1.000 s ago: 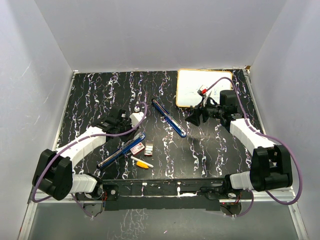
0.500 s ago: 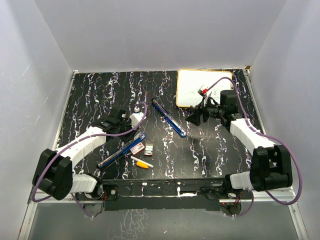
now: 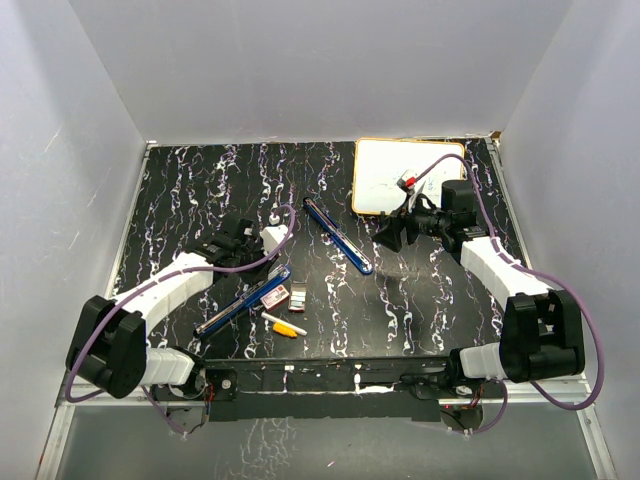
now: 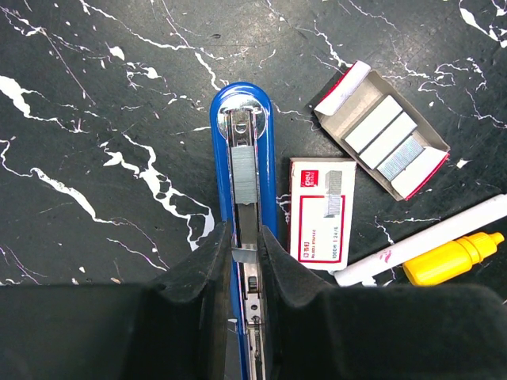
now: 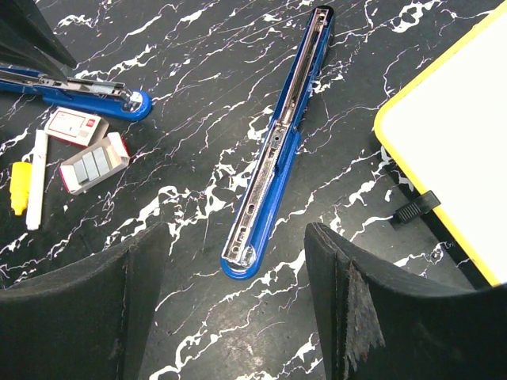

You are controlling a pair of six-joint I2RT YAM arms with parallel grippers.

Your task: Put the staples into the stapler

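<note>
Two long blue staplers lie opened out. One points away from my left gripper (image 4: 245, 237), which is shut on its metal rail, one finger on each side. A grey strip of staples (image 4: 245, 170) lies in that rail ahead of the fingertips. The open staple box tray (image 4: 384, 134) holds more strips, and its red-and-white sleeve (image 4: 321, 210) lies beside that stapler. The other blue stapler (image 5: 277, 150) lies mid-table. My right gripper (image 5: 238, 309) hovers open just short of its near end, holding nothing.
A white stick and a small yellow bottle lie right of the box sleeve. A yellow-rimmed whiteboard (image 3: 408, 176) sits at the back right, with a small black clip (image 5: 416, 206) at its edge. White walls enclose the black marbled table (image 3: 180, 190).
</note>
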